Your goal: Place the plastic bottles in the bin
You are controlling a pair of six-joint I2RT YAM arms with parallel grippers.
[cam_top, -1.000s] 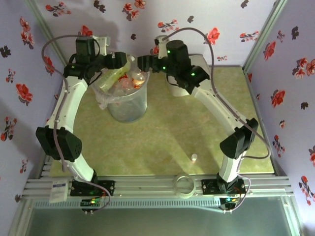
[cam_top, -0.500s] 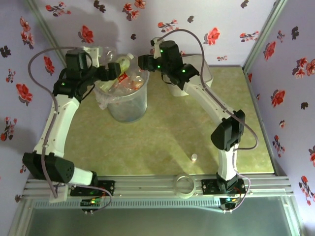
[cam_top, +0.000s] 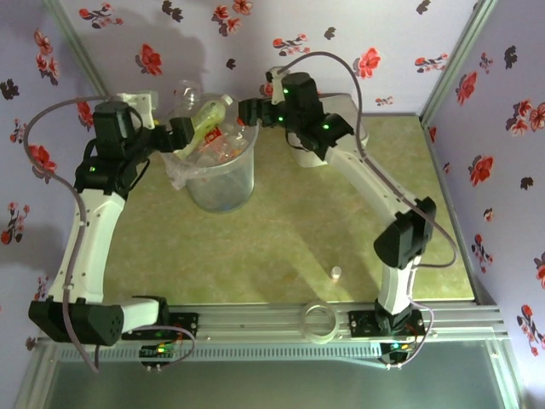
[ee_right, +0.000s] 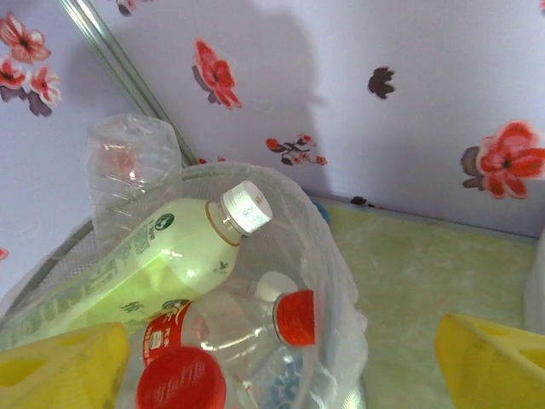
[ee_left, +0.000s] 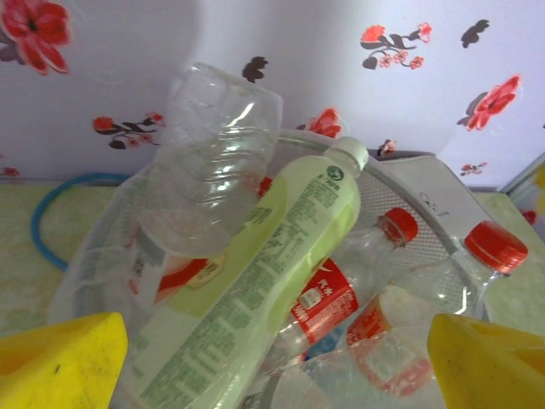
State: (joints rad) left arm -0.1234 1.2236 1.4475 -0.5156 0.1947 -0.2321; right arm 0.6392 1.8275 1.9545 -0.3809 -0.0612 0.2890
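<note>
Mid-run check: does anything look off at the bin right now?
Yes. The bin is heaped. The green-labelled bottle lies slanted with its white-capped neck above the rim, and a clear unlabelled bottle juts up beside it; either might tip out. A small white cap lies loose on the table near the front.

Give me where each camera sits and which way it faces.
Top external: above and behind the robot, looking down on the table; both arms show, left gripper and right gripper flanking the bin.
Left wrist: on the left arm, facing into the bin; its yellow fingers frame the bottom corners.
Right wrist: facing the bin from the opposite side; yellow fingers at the bottom.
Shared: the green-labelled bottle lies in both wrist views.
</note>
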